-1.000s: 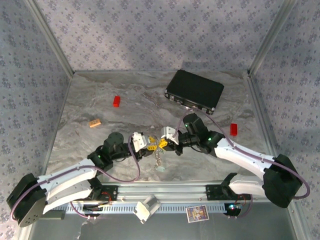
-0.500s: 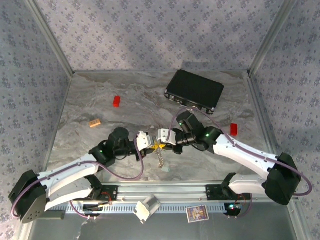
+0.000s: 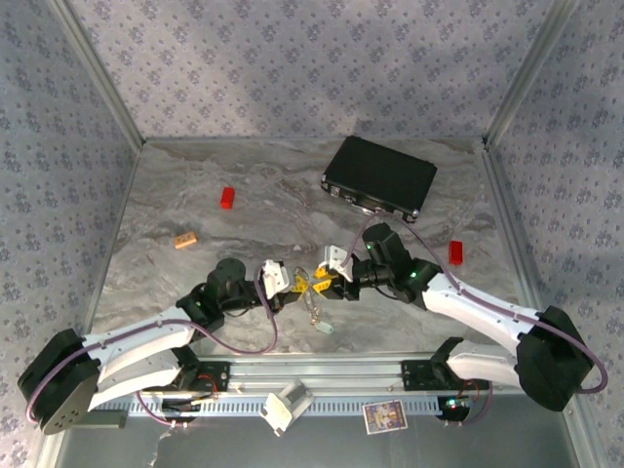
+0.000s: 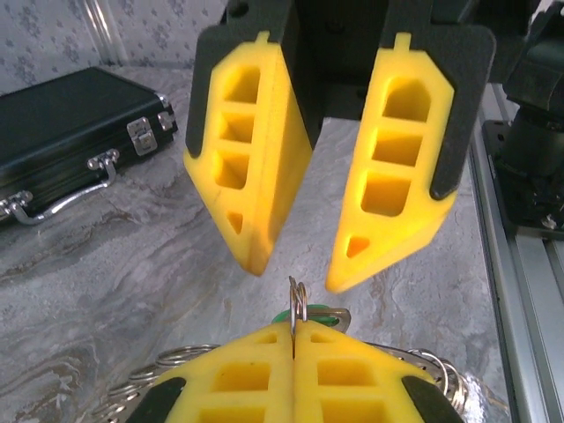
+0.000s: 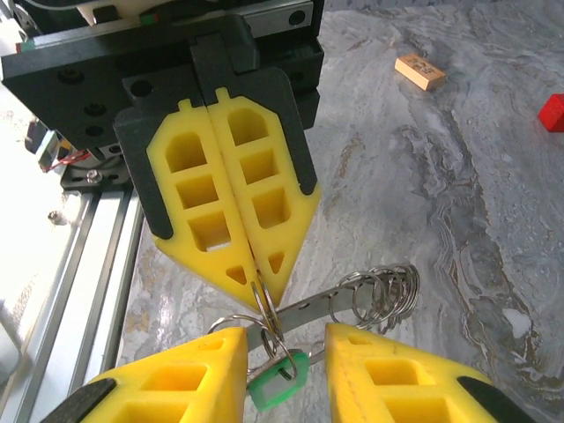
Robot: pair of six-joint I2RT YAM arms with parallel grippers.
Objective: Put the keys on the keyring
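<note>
Left gripper (image 5: 260,280): jaws pressed together, pinching thin keyring (image 5: 263,308) edge-on at tips, held above counter (image 3: 195,195), front centre. Right gripper (image 5: 286,339) tip-to-tip opposite: jaws narrowly parted, either side of green-headed key (image 5: 278,377) just under ring; contact unclear. Bar with cluster of small rings (image 5: 381,291) alongside. Black case (image 3: 380,177) at rear. Orange-tan block (image 5: 420,70): top marks unreadable. Card (image 3: 387,416) on front rail: print too small

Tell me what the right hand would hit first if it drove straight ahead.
Probably the keyring pinched in the left hand, which sits between the open fingers of the right hand; depth is hard to judge.
</note>
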